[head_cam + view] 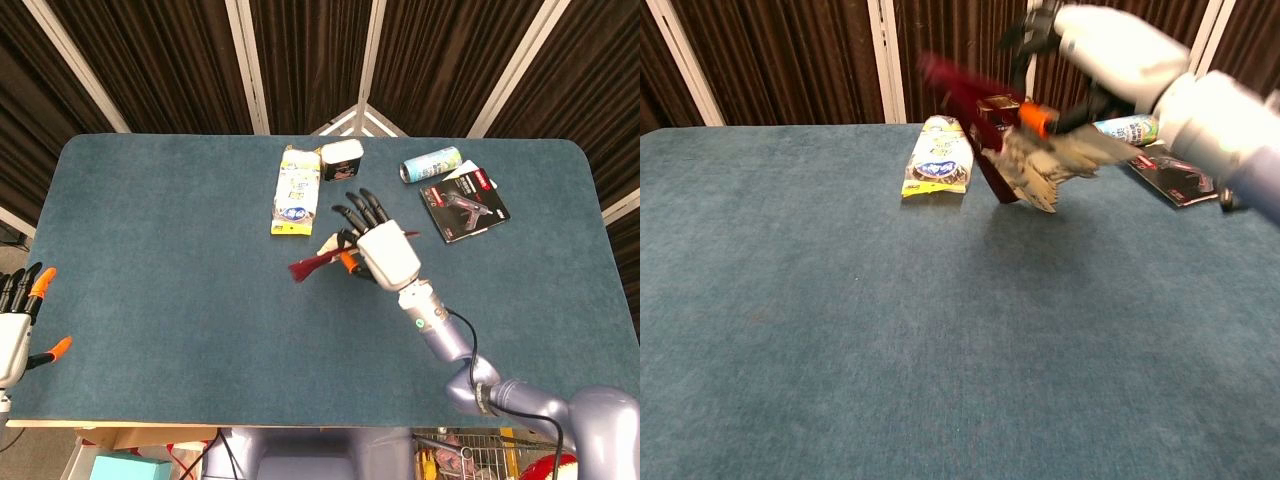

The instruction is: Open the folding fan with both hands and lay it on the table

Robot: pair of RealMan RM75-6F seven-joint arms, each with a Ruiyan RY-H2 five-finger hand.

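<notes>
Head view first: the right hand [385,252] is up over the middle of the blue worktop [150,250], fingers wrapped around the folding fan [318,262], and the fan's dark red ribs stick out to the left of the hand with a bit of pale leaf showing by the fingers. Behind it along the far edge there's a yellow snack packet [295,190], a small tin [341,160], a can lying on its side [430,164] and a black booklet [463,203]. The left hand [18,322] sits way off at the near left corner, fingers spread, holding nothing.

Chest view: right hand [1105,45] is high in the frame and the fan [1025,150] hangs from it, clear of the worktop [840,330], partly spread, with pale leaf fanned downward and red ribs pointing up-left. It's motion-blurred so the exact fold is hard to read. The snack packet [940,157] lies flat behind it, and the tin [997,110] is mostly covered by the fan. Left hand doesn't show here.
</notes>
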